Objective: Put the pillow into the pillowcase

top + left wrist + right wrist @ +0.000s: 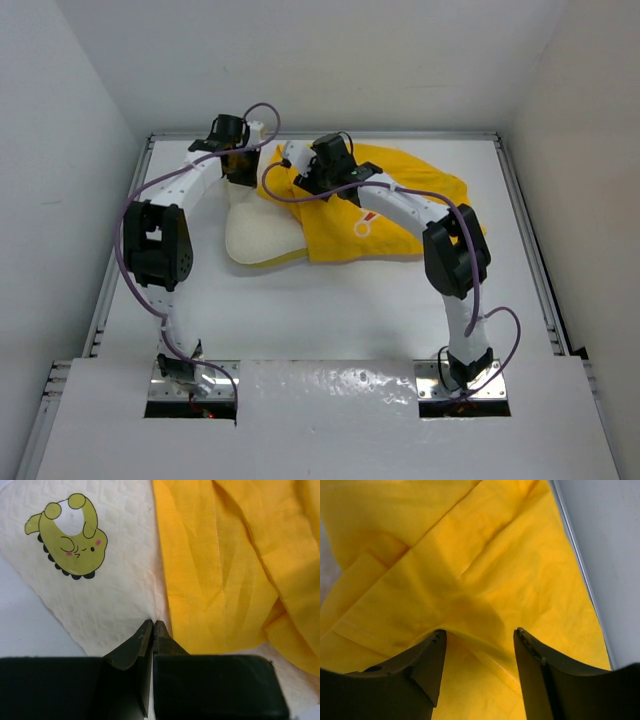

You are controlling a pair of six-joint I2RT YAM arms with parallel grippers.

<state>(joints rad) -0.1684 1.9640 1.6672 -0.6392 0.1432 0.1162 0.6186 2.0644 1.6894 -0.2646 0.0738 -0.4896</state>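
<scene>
Now we had the left gripper (153,624) shut tight beside the pillowcase (225,570), maybe pinning the pillow (115,590). The right gripper (479,631) sat half open on the pillowcase, ready to grab it.

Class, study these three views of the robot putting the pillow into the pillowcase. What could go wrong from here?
1. The left end effector is shut right at the line where the pillow meets the pillowcase. It might hold only a thin pinch, or nothing, and slip when pulled.
2. The right end effector stands open over creased pillowcase fabric. Closing there could catch both layers and pinch the opening shut.
</scene>
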